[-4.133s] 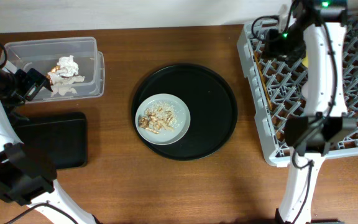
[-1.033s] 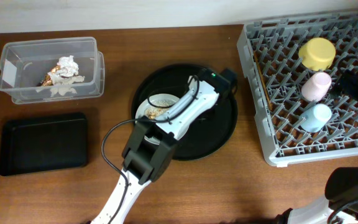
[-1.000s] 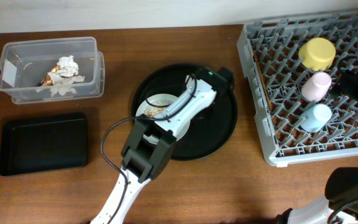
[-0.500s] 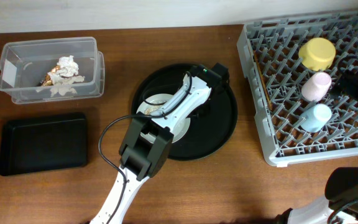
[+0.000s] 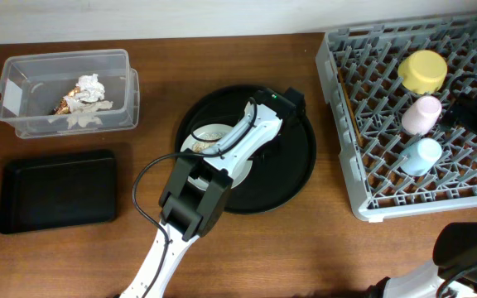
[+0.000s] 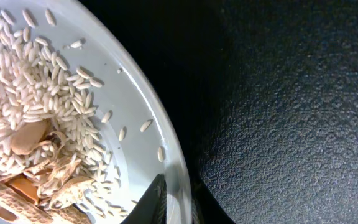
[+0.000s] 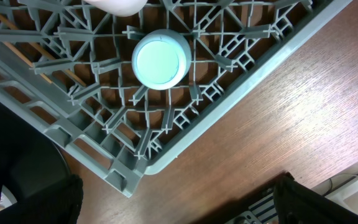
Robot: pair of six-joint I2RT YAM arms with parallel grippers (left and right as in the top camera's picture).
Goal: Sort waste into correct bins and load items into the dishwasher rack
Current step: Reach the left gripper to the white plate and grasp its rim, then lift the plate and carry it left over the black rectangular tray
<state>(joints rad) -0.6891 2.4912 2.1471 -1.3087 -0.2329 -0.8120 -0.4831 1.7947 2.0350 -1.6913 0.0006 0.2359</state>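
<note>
Crumpled napkin (image 5: pixel 90 84) and gold-brown wrapper (image 5: pixel 63 106) are in the clear tub (image 5: pixel 23 66). The yellow bowl (image 5: pixel 423 70), pink cup (image 5: pixel 421 114) and light-blue cup (image 7: pixel 160 59) sit upturned in the dishwasher rack (image 5: pixel 363 194). What's left, by my read, is the pale grey plate (image 6: pixel 135 115) on the round black tray (image 5: pixel 292 170), loaded with food scraps (image 6: pixel 30 124). The left gripper (image 6: pixel 176 202) pinches its rim, one finger inside, one outside. The right gripper (image 7: pixel 176 199) hangs wide open over the rack's corner, holding nothing. The shallow black tray (image 5: pixel 56 190) has nothing in it yet.

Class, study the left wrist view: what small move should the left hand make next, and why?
Probably lift the plate slightly, kept level. The left hand looks pinched on its rim, the food scraps sit loose on it, and it lies on the round black tray.
</note>
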